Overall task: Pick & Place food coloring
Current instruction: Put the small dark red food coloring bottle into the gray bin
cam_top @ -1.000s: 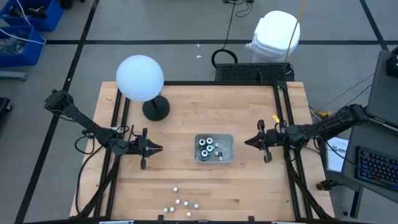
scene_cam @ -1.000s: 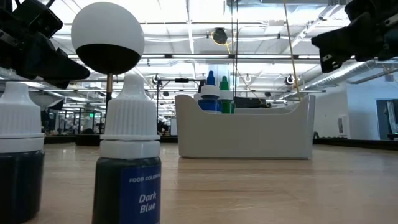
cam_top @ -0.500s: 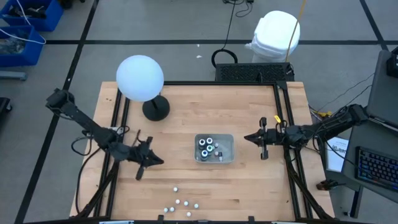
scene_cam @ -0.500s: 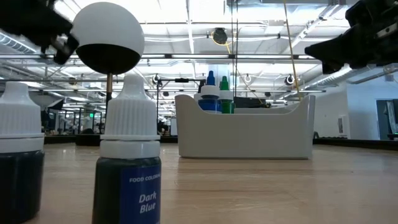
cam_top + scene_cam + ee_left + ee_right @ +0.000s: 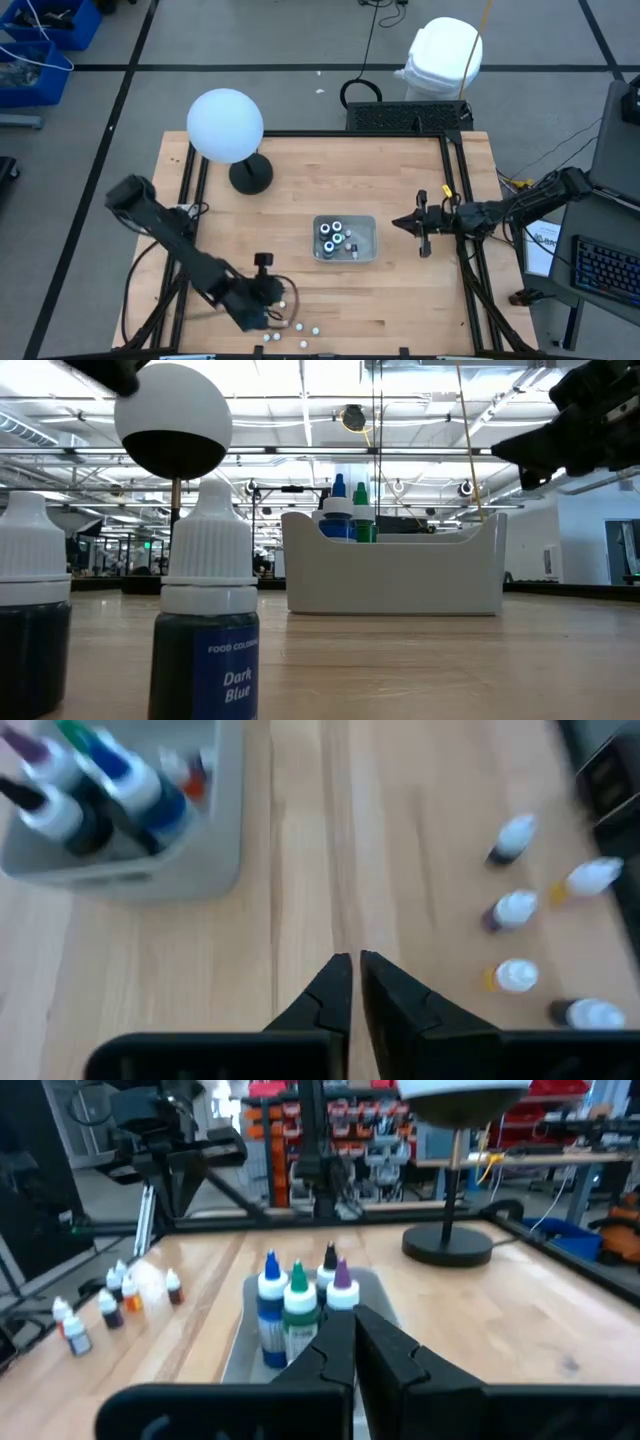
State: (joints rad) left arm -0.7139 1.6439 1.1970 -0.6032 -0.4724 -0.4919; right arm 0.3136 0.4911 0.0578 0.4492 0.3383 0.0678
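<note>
The left gripper (image 5: 268, 300) sits in the lower centre-left of the high view, over the bare wood beside the loose bottles (image 5: 292, 327). In the left wrist view its fingers (image 5: 335, 992) stand nearly together, with only a thin slit between the tips and nothing in it; the gripper is closed and empty.

The loose bottles form a small scatter along the bottom edge of the high view, just right of and below the left gripper. In the left wrist view five of them lie at the right of the frame, each whitish-capped with a dark, purple or orange body. In the low view two stand large at the lower left: one labelled "Dark Blue" (image 5: 207, 620) and another cut by the left edge (image 5: 30, 610).

The tray (image 5: 368, 245) is at the centre of the high view, between the two grippers. It holds several upright bottles (image 5: 333, 236), grouped in its left half. The right wrist view shows blue, green and purple tips on white caps (image 5: 298, 1295). The right half of the tray holds at least one smaller bottle; its colour cannot be told.

The right gripper (image 5: 397, 224) hangs right of the tray, pointing toward it, clear of its wall. Its fingers (image 5: 335, 1345) are pressed together with nothing between them.

A lamp (image 5: 226, 127) with a white globe stands at the upper left of the table (image 5: 400, 300).
</note>
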